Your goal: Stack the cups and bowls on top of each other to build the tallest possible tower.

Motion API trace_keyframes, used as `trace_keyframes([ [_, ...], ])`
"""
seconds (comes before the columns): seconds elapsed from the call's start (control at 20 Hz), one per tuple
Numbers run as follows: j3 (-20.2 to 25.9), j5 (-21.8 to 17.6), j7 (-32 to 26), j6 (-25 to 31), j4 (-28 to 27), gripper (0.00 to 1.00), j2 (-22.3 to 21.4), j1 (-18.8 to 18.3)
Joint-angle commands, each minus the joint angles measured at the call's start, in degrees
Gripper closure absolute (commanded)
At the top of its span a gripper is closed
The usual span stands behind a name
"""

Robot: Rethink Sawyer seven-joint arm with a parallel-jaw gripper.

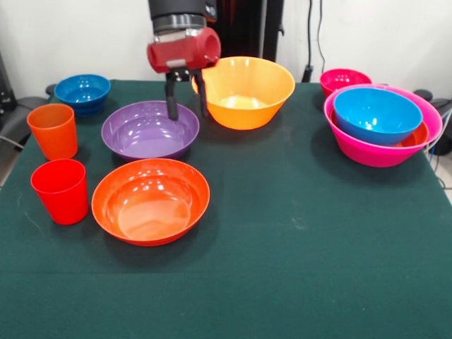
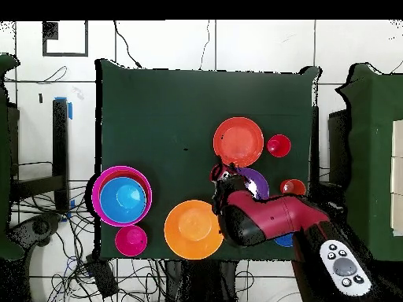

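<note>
Over the purple bowl [image 1: 150, 130], the fingers [image 1: 186, 106] are spread apart, one on each side of its right rim.

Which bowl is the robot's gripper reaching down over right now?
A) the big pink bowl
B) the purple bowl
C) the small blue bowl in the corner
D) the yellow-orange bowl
B: the gripper hangs with its fingers apart over the right rim of the purple bowl, beside the yellow-orange bowl.
</note>
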Motion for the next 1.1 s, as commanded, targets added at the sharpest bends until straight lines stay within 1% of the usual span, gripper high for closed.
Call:
trace_keyframes([
  [0.05, -4.0, -4.1, -2.8, 0.3, -4.3, 0.00, 6.5, 7.1],
  [0.1, -5.0, -3.7, -2.3, -0.8, -4.6, 0.00, 7.1, 8.1],
  [0.15, -7.4, -2.9, -1.6, -3.2, -4.9, 0.00, 8.0, 10.1],
  [0.3, -9.8, -2.2, -1.4, -5.7, -5.7, 0.00, 9.6, 11.9],
  [0.4, -11.0, -2.3, -1.7, -6.6, -6.4, 0.00, 10.5, 12.5],
  [0.5, -11.0, -2.9, -2.0, -6.4, -7.0, 0.00, 11.2, 12.1],
  [0.6, -9.9, -4.1, -2.7, -5.3, -7.4, 0.00, 11.1, 10.9],
  [0.65, -8.2, -5.2, -3.2, -3.5, -6.7, 0.00, 10.2, 9.3],
  [0.8, -6.7, -5.1, -4.3, 0.7, -4.9, 0.00, 7.6, 7.4],
  [0.85, -6.5, -4.1, -5.0, 3.5, -3.5, 0.00, 5.4, 6.7],
  [0.9, -6.6, -3.7, -5.5, 4.7, -3.1, 0.00, 4.3, 6.3],
  [0.95, -7.8, -3.0, -5.8, 6.0, -2.7, 0.00, 2.8, 6.6],
  [1.05, -7.2, -3.0, -7.1, 7.8, -2.5, 0.00, 1.5, 5.2],
  [1.1, -7.8, -3.3, -6.9, 7.6, -2.6, 0.00, 1.6, 5.6],
])
